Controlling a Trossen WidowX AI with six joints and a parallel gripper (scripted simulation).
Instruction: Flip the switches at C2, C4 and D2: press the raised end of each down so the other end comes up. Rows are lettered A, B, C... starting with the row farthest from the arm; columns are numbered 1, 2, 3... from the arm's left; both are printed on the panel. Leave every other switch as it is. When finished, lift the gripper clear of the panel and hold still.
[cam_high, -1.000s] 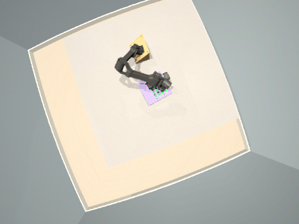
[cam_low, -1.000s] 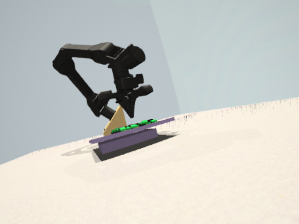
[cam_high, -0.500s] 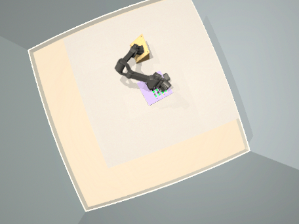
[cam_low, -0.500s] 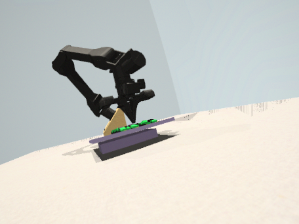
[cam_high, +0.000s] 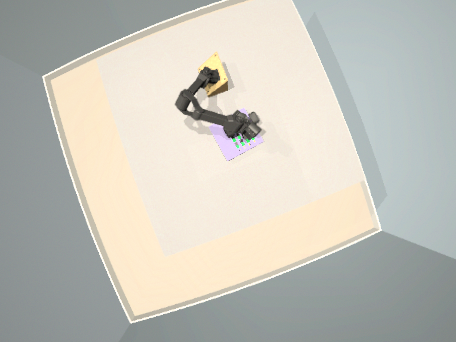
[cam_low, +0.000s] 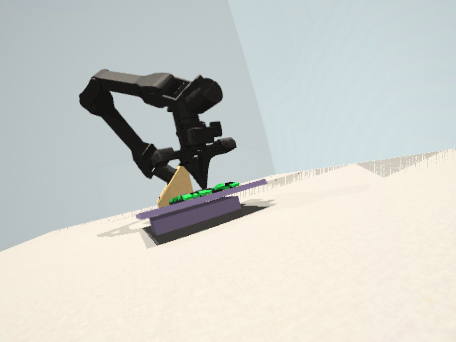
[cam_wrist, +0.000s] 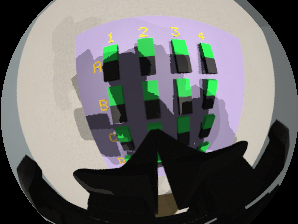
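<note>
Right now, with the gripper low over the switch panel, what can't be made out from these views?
- Wrist: most of row D and the lower part of C2 on the switch panel are hidden behind the shut gripper.
- Top: the switches are too small to read their states.
- Exterior: fingertip contact with the panel cannot be told; labels are unreadable.

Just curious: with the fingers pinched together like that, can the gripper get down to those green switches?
Probably yes. The gripper is shut into one narrow tip, hanging just above the switches on the panel, with nothing between.

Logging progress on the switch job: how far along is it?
Early. No flip visibly done. In hand: the gripper, fingers shut and empty, points down just above the purple panel, near the green switches in the lower rows. Left: C2, C4, D2, then lifting clear.
</note>
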